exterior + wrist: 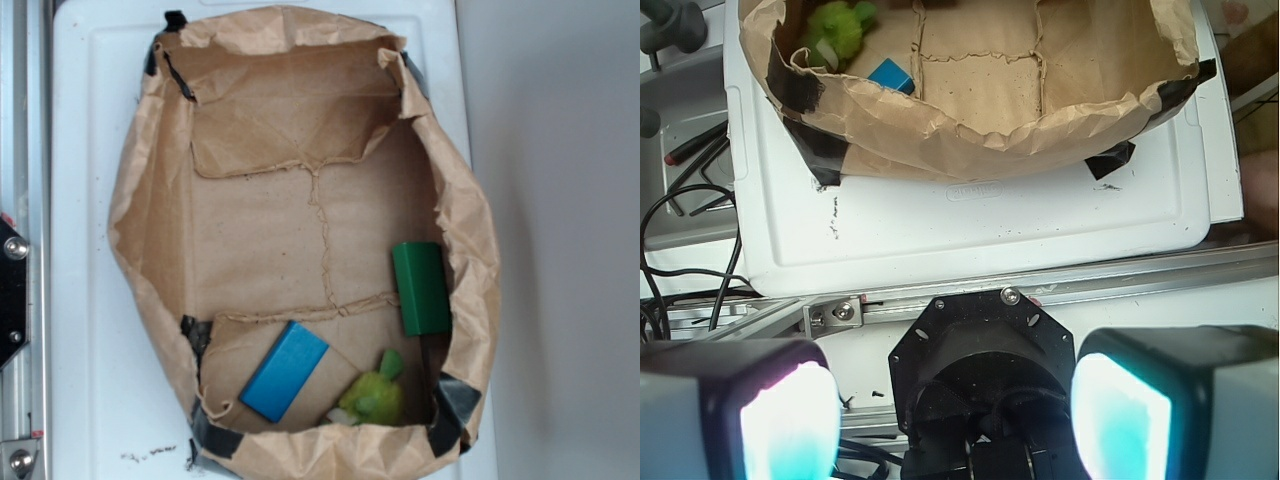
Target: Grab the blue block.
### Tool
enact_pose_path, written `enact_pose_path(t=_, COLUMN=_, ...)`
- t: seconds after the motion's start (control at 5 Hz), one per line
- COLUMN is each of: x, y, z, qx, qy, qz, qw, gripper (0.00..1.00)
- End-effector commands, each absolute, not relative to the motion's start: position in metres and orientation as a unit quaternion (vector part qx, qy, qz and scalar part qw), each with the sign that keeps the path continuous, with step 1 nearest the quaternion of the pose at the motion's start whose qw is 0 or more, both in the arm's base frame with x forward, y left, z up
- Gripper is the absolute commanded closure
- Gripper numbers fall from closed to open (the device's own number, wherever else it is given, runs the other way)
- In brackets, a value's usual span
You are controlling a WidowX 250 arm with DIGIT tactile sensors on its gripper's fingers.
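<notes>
Currently, the blue block lies flat on the floor of a brown paper bag, close to the bag's near wall and toward its left near corner. The block is a smooth, bright blue rectangular slab, set at an angle to the bag's walls. In the wrist view only one corner of it shows above the crumpled rim.

A fuzzy yellow-green plush toy sits just beside the block, also against the near wall. A dark green rectangular block lies along the right wall, well apart from the blue block. It has plain, smooth faces.

The bag is creased and wrinkled, with folded flaps on its floor and black tape at its corners. It rests on a white moulded plastic tray with a raised rim.

The gripper hangs outside the bag, beyond the tray's edge and above an aluminium rail. Its two pads are spread wide apart, with nothing between them. The pad faces appear pale and glossy, in dark housings.
</notes>
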State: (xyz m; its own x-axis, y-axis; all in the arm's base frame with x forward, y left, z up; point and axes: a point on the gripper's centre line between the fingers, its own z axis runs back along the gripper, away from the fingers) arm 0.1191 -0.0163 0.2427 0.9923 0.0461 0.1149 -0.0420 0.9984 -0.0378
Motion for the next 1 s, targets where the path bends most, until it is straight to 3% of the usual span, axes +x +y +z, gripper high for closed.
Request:
enact_pose_path(t=0.0, x=0.119, y=-0.016, z=0.243, qx=-0.018, qy=-0.058, qz=0.022, qw=0.998, gripper=0.00)
enact_pose_path(t=0.4, x=0.187, y=-0.028, z=0.246, qx=-0.039, qy=-0.089, qz=0.106, qw=0.990, gripper=0.00)
enact_pose_path(t=0.8, x=0.226, y=-0.027, z=0.233, qx=-0.060, qy=-0.103, qz=0.162, qw=0.980, gripper=0.00)
